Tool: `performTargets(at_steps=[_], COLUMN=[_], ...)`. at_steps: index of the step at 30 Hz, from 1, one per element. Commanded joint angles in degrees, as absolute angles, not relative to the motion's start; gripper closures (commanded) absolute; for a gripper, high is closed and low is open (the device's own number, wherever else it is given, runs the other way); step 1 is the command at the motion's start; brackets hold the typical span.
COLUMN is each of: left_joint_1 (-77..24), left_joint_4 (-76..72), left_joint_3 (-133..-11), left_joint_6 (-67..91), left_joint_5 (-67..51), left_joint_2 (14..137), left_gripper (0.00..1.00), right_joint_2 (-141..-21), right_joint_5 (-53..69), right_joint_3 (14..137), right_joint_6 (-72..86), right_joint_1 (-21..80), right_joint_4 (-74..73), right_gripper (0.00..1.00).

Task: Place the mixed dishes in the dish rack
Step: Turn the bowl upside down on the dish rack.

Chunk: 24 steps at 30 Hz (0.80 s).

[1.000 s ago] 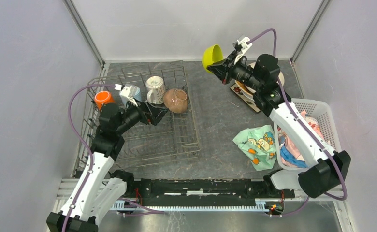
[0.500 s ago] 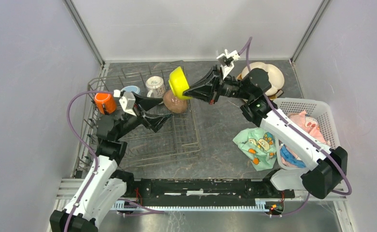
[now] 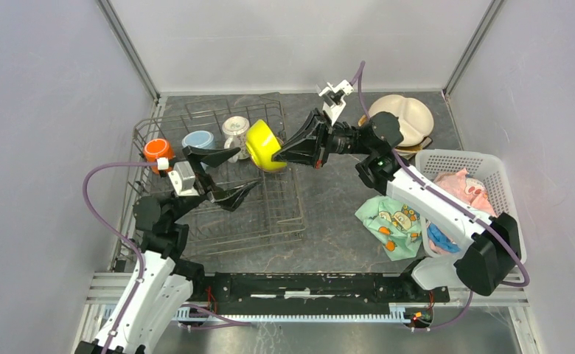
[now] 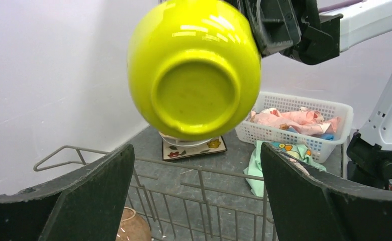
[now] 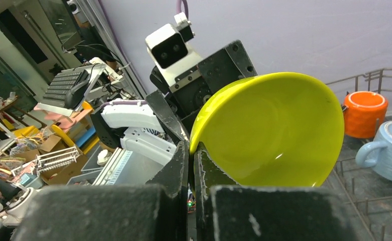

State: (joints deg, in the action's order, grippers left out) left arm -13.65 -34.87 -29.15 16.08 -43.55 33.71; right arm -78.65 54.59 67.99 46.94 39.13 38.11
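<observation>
Pinching the round lime-green bowl [image 3: 264, 145] by its rim, the right gripper [image 3: 283, 151] may drop it; the left gripper [image 3: 248, 167] gapes nearby.

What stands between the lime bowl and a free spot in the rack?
The open left gripper hovers over the rack right beside the lime bowl held by the right gripper; a tan bowl sits in the rack nearly underneath.

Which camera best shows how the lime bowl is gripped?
Right wrist: the bowl has its rim pinched in the right gripper, inside facing the lens. Left wrist shows only its underside, no grip. Top shows it small, over the rack.
</observation>
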Motion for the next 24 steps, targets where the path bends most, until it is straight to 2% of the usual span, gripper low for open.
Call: performTargets(at_steps=[1,13,19,24], left_joint_1=[-13.9,-14.0,-14.0,-14.0], left_joint_4=[-35.6,-34.1,-29.4,-17.8], left_joint_3=[-29.9,-31.5,-29.9,-30.5], left_joint_6=[10.6,9.9,17.3,28.6], left_joint_5=[-43.1,-42.5,-35.6,-21.9], left_joint_2=[33.9,36.0,32.0,26.9], left_gripper=[0.0,0.0,0.02,0.0], right_joint_2=[-76.9,-79.8,-80.4,-81.8], right_joint_5=[51.0,50.3,49.2,48.1], right_joint_3=[66.1,67.1,69.8,73.4], right_joint_6=[46.2,47.6,44.9,47.2], right_joint_1=[40.2,42.3,42.3,42.1], right_joint_4=[40.5,38.9,34.2,35.2], right_gripper=[1.0,1.0,1.0,1.0])
